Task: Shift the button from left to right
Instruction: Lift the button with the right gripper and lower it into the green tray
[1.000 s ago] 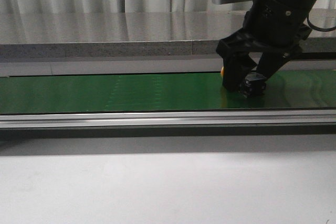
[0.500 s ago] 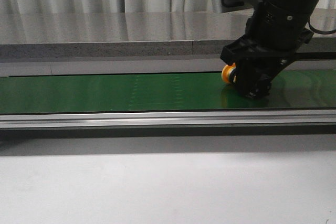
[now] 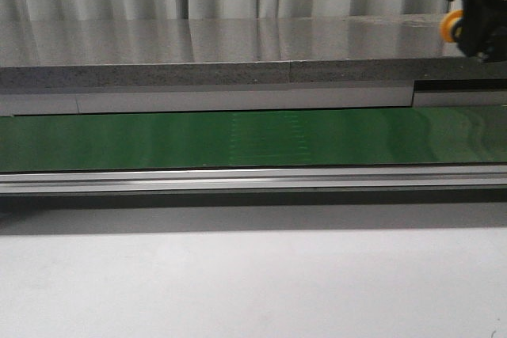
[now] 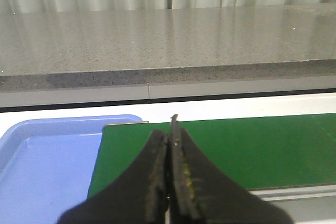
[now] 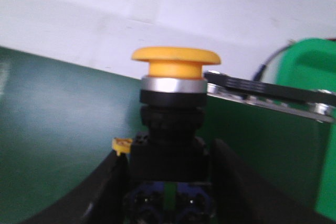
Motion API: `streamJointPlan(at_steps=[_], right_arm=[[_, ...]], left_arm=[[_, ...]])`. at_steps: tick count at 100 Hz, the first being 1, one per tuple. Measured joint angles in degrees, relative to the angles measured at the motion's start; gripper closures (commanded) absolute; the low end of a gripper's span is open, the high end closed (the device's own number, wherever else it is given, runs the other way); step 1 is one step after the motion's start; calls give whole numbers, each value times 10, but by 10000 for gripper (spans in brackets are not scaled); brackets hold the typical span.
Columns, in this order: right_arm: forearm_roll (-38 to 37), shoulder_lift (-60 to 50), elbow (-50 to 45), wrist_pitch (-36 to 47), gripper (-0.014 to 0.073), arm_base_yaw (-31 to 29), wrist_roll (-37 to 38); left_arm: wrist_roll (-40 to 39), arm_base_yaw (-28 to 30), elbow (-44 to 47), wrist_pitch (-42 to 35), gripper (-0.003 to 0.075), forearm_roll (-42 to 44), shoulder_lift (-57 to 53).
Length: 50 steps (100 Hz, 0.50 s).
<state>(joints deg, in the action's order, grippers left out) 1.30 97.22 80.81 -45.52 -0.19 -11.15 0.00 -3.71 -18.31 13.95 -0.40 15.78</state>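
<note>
Transport step, as I judge it: the small push-button switch with a round yellow mushroom head and black boxy body (image 5: 170,129) is off the belt and in carriage toward the right side. In the front view I see the right gripper (image 3: 482,17) at about two o'clock, at the frame's edge and well above the long green conveyor belt (image 3: 238,138), with the yellow head (image 3: 451,26) showing on its nine o'clock side. In the right wrist view I see the black jaws pinching the switch by its body, one on each flank, the stem and cap standing clear of them; a silver collar sits just under the cap. A green container (image 5: 315,72) lies beyond the belt at roughly three o'clock in that view; I cannot tell whether it is the drop point.

The next move, in my judgement, calls for continued travel rightward, then a controlled descent and release with the grip unchanged until the body rests on something.

The left gripper (image 4: 171,145) hovers over the belt's end beside a pale blue plastic tray (image 4: 47,156), its dark tapered jaws pressed together with nothing between them.
</note>
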Motion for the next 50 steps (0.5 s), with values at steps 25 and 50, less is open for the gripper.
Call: streamJointPlan(at_steps=[25,50], right_arm=[[0,0,0,0,389,-138,-7],[0,6,0,13,389,-205,-58]], left_arm=[[0,0,0,0,741,0,0],[0,0,0,0,741,0,0]])
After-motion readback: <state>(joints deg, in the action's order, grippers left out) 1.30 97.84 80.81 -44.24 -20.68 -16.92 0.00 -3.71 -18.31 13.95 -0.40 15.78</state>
